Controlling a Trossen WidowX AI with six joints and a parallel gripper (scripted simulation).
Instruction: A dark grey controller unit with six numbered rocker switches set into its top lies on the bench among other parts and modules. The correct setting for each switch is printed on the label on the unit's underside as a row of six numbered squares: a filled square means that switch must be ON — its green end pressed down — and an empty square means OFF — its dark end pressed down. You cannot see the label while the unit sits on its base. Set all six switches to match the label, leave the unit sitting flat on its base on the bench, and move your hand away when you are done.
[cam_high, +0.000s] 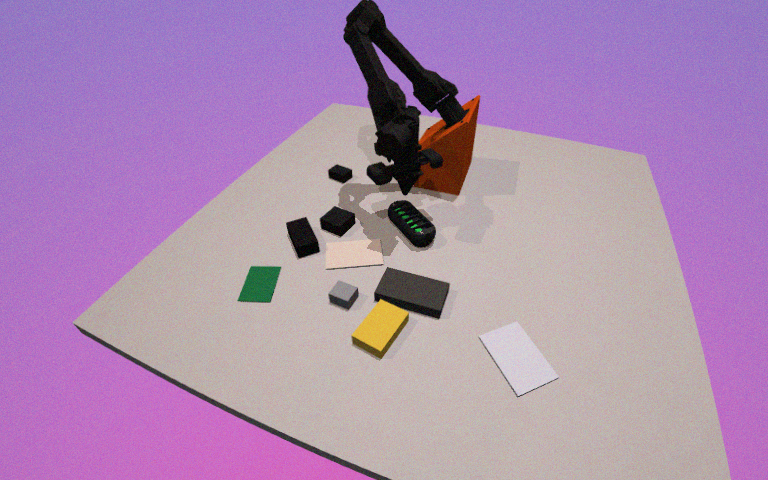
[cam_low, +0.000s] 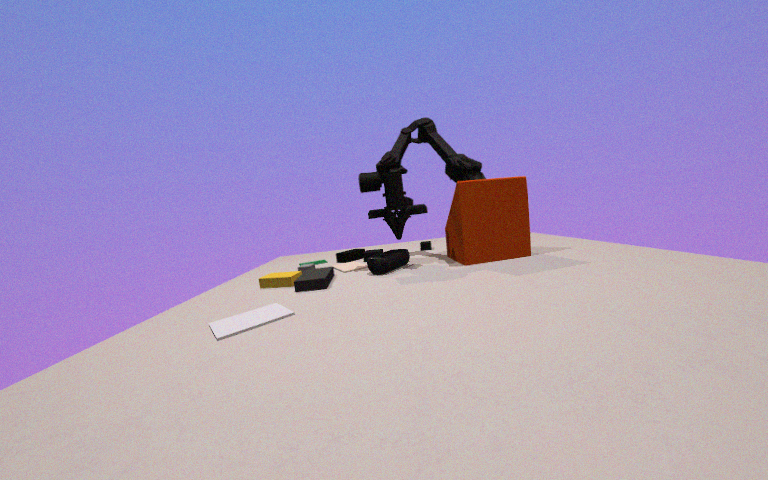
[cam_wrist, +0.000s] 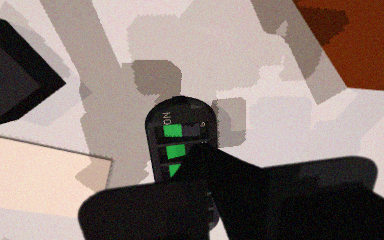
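The dark grey controller unit (cam_high: 411, 223) (cam_low: 387, 260) (cam_wrist: 177, 125) lies flat on its base on the bench, its row of rocker switches facing up with green ends showing. My gripper (cam_high: 406, 187) (cam_low: 397, 233) (cam_wrist: 199, 149) is shut and empty. It points down and hangs in the air above the unit's far end, clear of it. In the wrist view the fingers hide the nearer switches; two or three green rockers show beyond the tips.
An orange wedge block (cam_high: 450, 150) (cam_low: 489, 219) stands behind the unit. Small black blocks (cam_high: 337, 220) (cam_high: 301, 236) (cam_high: 339, 172), a beige card (cam_high: 353, 254), a green card (cam_high: 259, 283), a grey cube (cam_high: 343, 293), a dark slab (cam_high: 411, 290), a yellow block (cam_high: 380, 327) and a white card (cam_high: 517, 357) lie around.
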